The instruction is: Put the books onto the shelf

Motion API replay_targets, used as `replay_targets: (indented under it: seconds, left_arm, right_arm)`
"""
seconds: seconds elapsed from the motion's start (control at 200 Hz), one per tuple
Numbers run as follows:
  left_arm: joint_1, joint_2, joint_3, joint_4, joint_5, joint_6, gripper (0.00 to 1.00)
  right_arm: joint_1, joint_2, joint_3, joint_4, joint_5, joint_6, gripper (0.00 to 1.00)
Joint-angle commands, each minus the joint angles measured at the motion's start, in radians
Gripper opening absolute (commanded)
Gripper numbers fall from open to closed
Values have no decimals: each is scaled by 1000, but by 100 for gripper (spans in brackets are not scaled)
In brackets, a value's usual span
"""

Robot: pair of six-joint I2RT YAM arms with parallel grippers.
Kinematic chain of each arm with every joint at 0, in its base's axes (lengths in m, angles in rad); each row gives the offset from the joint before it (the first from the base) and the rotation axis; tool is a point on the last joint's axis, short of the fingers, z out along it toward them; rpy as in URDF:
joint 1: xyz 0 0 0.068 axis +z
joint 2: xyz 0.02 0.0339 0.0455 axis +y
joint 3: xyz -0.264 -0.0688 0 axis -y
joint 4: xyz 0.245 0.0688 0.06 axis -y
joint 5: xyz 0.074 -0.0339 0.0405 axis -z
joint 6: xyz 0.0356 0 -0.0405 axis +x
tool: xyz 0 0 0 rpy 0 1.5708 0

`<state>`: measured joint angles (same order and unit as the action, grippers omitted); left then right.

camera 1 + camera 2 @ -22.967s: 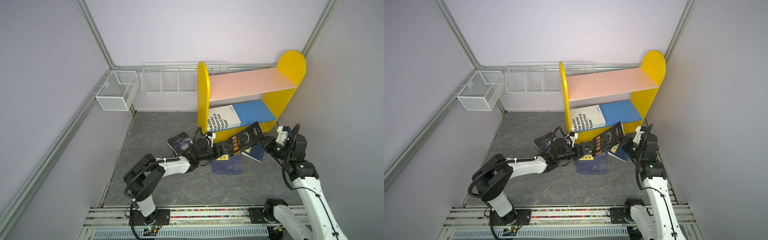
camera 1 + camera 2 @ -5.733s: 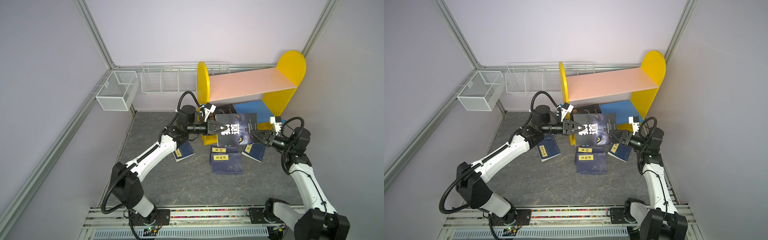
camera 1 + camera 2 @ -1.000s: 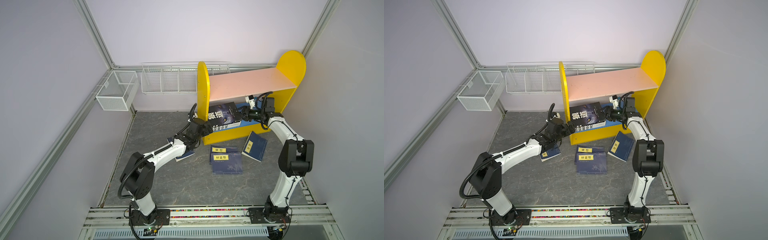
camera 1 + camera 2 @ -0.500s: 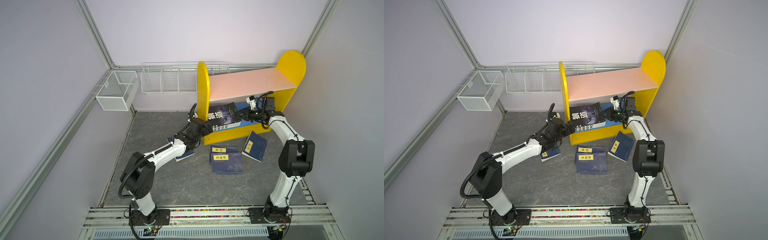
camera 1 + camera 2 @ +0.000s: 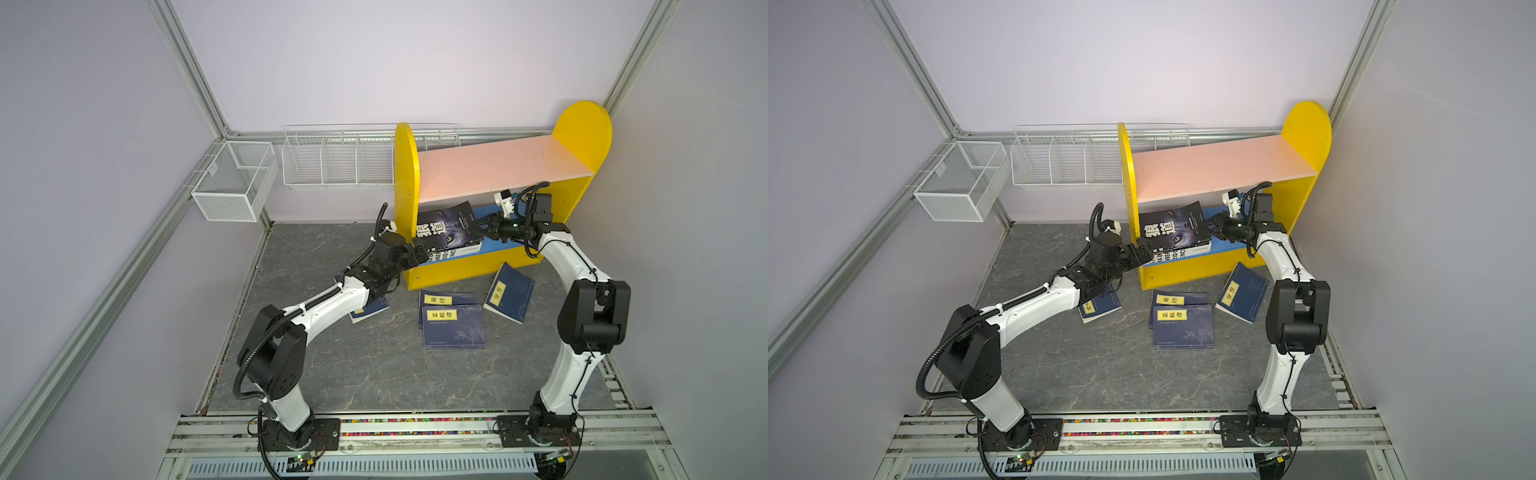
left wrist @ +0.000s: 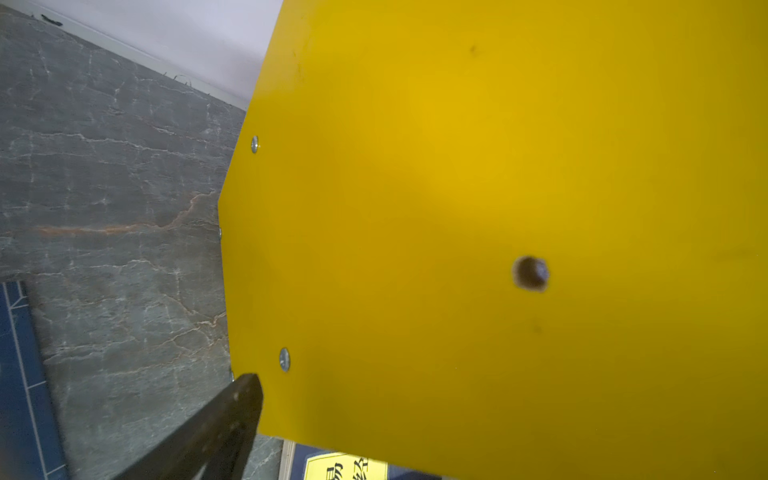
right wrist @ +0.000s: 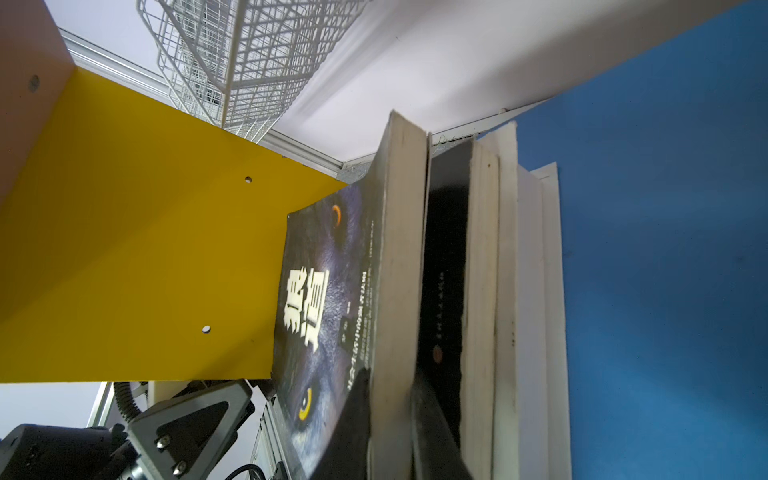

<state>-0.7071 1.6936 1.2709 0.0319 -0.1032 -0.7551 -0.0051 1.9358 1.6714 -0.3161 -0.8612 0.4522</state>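
The shelf (image 5: 498, 164) (image 5: 1221, 166) stands at the back right. On its blue lower board (image 7: 665, 249) a black wolf-cover book (image 5: 446, 227) (image 5: 1173, 228) (image 7: 324, 291) lies tilted on another black book (image 7: 446, 257) and a white book (image 7: 528, 291). My right gripper (image 5: 484, 226) (image 5: 1214, 226) (image 7: 392, 424) is shut on the wolf book's page edge. My left gripper (image 5: 419, 253) (image 5: 1140, 253) stands open at the front of the left yellow side panel (image 6: 457, 208), with one of its fingers (image 6: 232, 415) showing. Several navy books (image 5: 453, 328) (image 5: 510, 297) lie on the floor.
One navy book (image 5: 370, 309) lies partly under the left arm. White wire baskets (image 5: 232, 183) (image 5: 336, 162) hang on the back walls. The right arm reaches in under the pink upper board (image 5: 1217, 164). Grey stone floor (image 5: 374, 365) lies in front of the books.
My right gripper has closed on the wolf book's edge, and that edge has risen slightly. My left gripper has opened a little wider beside the yellow panel.
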Motion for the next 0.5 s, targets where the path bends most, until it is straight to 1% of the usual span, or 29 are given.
replay_targets:
  seconds: [0.0, 0.15, 0.34, 0.38, 0.435, 0.495]
  left_arm:
    - [3, -40, -3, 31, 29, -6, 100]
    - [5, -31, 12, 8, 28, -2, 100]
    - [5, 15, 21, 7, 5, -11, 100]
    - [5, 36, 25, 12, 5, -22, 99]
    - [4, 64, 30, 17, -1, -37, 95]
    - [-3, 82, 31, 10, -33, -53, 93]
  right_arm:
    - [-3, -38, 19, 52, -31, -50, 8]
    - [3, -24, 26, 48, -62, -73, 8]
    - [14, -14, 8, 55, -52, -77, 9]
    - [20, -10, 3, 55, -44, -80, 8]
    - [24, -4, -5, 53, -30, -85, 9]
    - [24, 1, -11, 52, -18, -85, 9]
